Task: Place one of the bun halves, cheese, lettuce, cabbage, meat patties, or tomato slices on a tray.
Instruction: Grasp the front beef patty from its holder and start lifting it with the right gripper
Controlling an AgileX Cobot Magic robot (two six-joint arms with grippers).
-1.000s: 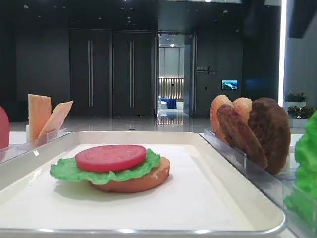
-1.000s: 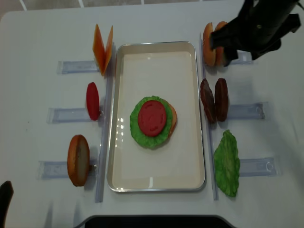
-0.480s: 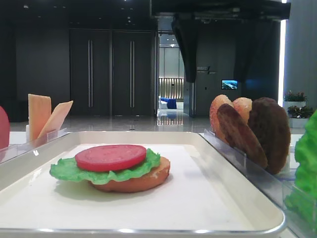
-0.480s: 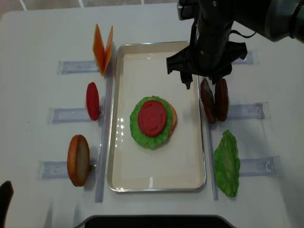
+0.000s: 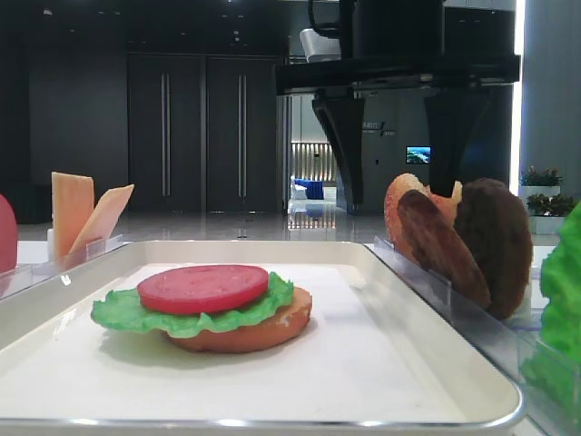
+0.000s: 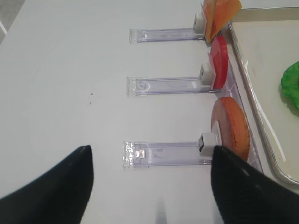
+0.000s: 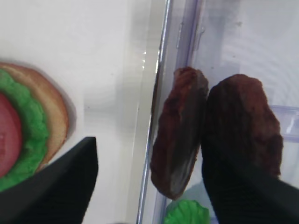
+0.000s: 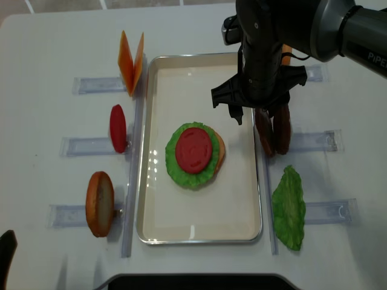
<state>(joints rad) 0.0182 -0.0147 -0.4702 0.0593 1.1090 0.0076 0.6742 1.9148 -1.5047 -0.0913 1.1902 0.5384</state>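
Presently, my right jaws (image 8: pixel 260 110) stood wide open, gripping nothing, poised above the two patties (image 8: pixel 273 127) standing on edge in their holder just right of the tray (image 8: pixel 199 232). Wrist view: one finger (image 7: pixel 56 186) over the tray side, the other (image 7: pixel 247 186) over the outer patty, the inner patty (image 7: pixel 180 158) between them. Each disc's flat faces pointed left and right, matching my opening direction. The stack (image 8: pixel 193 154) of bun, lettuce and tomato lay mid-tray. My left jaws (image 6: pixel 149 186) rested open over the bench, well apart; the right arm was nearer.
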